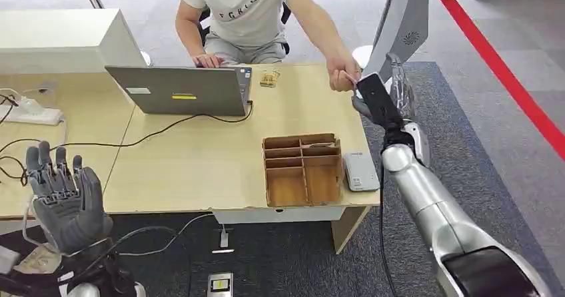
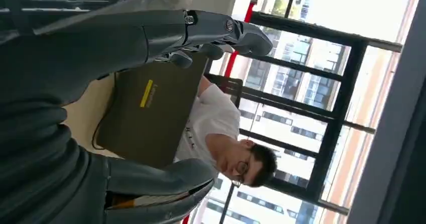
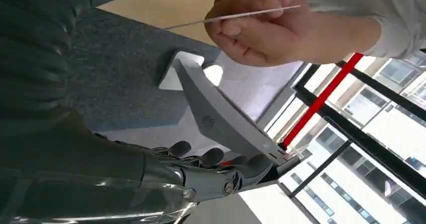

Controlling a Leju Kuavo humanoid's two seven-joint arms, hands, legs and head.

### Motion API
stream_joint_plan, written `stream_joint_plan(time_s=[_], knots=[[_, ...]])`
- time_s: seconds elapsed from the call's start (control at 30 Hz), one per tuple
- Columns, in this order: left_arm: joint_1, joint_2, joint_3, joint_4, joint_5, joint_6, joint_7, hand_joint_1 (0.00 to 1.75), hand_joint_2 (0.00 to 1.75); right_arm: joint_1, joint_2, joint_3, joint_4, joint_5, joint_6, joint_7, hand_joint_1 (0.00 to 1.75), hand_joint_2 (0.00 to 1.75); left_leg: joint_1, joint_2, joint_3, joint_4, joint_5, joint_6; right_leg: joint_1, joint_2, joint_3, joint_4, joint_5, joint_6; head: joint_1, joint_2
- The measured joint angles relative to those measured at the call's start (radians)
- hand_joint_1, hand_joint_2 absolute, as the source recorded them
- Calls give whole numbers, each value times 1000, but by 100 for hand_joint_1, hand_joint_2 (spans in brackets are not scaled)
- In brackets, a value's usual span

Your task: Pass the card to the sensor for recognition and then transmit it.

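A person's hand (image 3: 261, 33) pinches the thin white card (image 3: 251, 14), seen edge-on in the right wrist view, at the table's far right corner. My right hand (image 1: 398, 87) is stretched out just right of that hand (image 1: 341, 70), fingers (image 3: 216, 166) spread and holding nothing; the card lies between my thumb and fingers without visibly touching them. The white sensor box (image 1: 360, 171) lies flat at the table's right front edge. My left hand (image 1: 63, 190) is raised at the lower left, palm forward, fingers (image 2: 221, 30) apart and empty.
A wooden divided tray (image 1: 301, 169) sits beside the sensor. A grey laptop (image 1: 180, 90) faces the seated person (image 1: 243, 10). Cables and a power strip (image 1: 33, 115) lie at the left. A grey stand (image 1: 406, 24) rises behind my right hand.
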Motion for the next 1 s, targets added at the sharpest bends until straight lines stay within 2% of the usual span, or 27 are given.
stream_joint_plan(time_s=[0.2, 0.23, 0.27, 0.3, 0.57, 1.0], knots=[[-1, 0, -11, 13, 11, 0, -24, 0, 175, -57, 33, 26, 87, 32, 7, 14, 0, 175, 0, 0, 0, 0, 0, 0, 0, 0, 0, 0, 0, 0, 0, 0], [-1, 0, -11, 14, 13, 0, -28, 0, 175, -66, 37, 28, 97, 34, 8, 14, 49, 175, 0, 0, 0, 0, 0, 0, 0, 0, 0, 0, 0, 0, 0, 0], [-1, 0, -11, 14, 13, 0, -31, 0, 175, -75, 42, 31, 109, 34, 10, 14, 168, 175, 0, 0, 0, 0, 0, 0, 0, 0, 0, 0, 0, 0, 0, 0], [-1, 0, -12, 14, 16, 0, -33, 0, 175, -83, 46, 33, 121, 36, 14, 16, 175, 175, 0, 0, 0, 0, 0, 0, 0, 0, 0, 0, 0, 0, 0, 0], [-1, 0, -15, 23, 30, 0, -55, 0, 175, -109, 67, 59, 183, 53, 28, 39, 175, 175, 0, 0, 0, 0, 0, 0, 0, 0, 0, 0, 0, 0, 0, 0], [-1, 0, -16, 31, 35, 0, -64, 0, 175, -110, 68, 81, 219, 61, 31, 64, 175, 175, 0, 0, 0, 0, 0, 0, 0, 0, 0, 0, 0, 0, 0, 0]])
